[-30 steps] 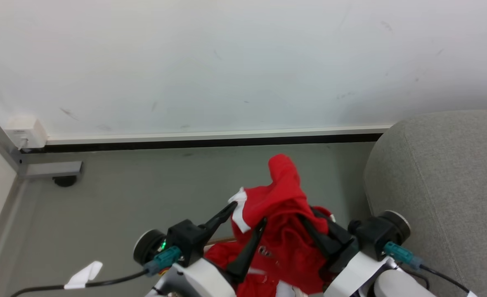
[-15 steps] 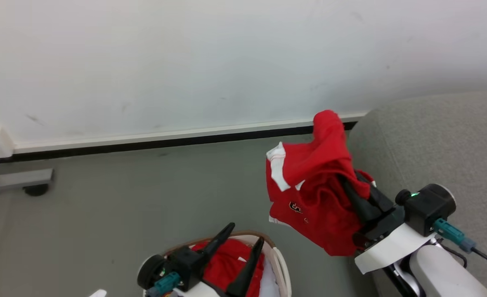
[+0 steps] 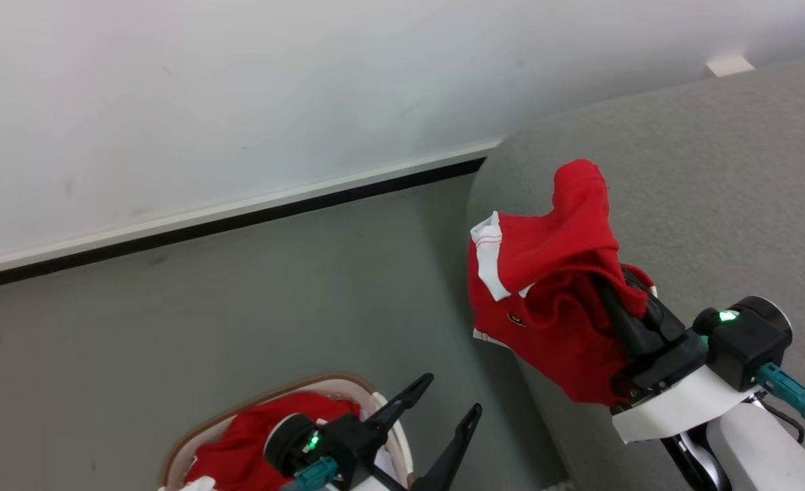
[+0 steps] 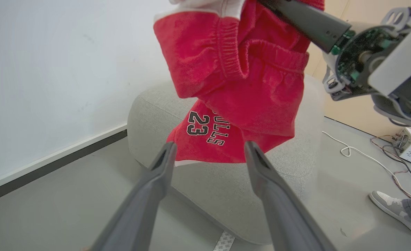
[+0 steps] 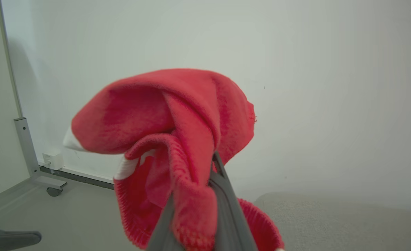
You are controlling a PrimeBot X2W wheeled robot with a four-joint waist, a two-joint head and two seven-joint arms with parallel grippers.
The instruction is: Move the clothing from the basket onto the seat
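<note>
Where the head view looks down, the right gripper [image 3: 624,310] is clamped on a bunched pair of red shorts [image 3: 546,286], its dark fingers buried in the cloth. The shorts hang in the air over the near left edge of the grey seat [image 3: 703,177], with a white trim band turned towards the floor [image 3: 170,314]. At the lower edge, the left gripper [image 3: 450,393] stands with its fingers spread and nothing between them, just beside the basket [image 3: 239,412]. More red clothing [image 3: 245,436] lies inside the basket's brown rim.

In the left wrist view, the left gripper [image 4: 209,146] points its two parted fingers at the hanging shorts [image 4: 247,87]. The elastic waistband shows, and the print "BULLS 23" [image 4: 205,127] sits near the hem. The seat [image 4: 226,188] lies behind and below the shorts; the hem looks clear of it. One finger of the right gripper [image 4: 303,21] enters from the upper right. A white cable [image 4: 351,150] runs across the floor, and a person's shoe [image 4: 388,202] rests at the right.

In the right wrist view, the right gripper [image 5: 195,209] pinches a thick fold of the shorts [image 5: 177,115], which drape over and around its fingers. The seat [image 5: 331,216] shows at the lower right, a wheeled metal frame [image 5: 35,167] at the left.
</note>
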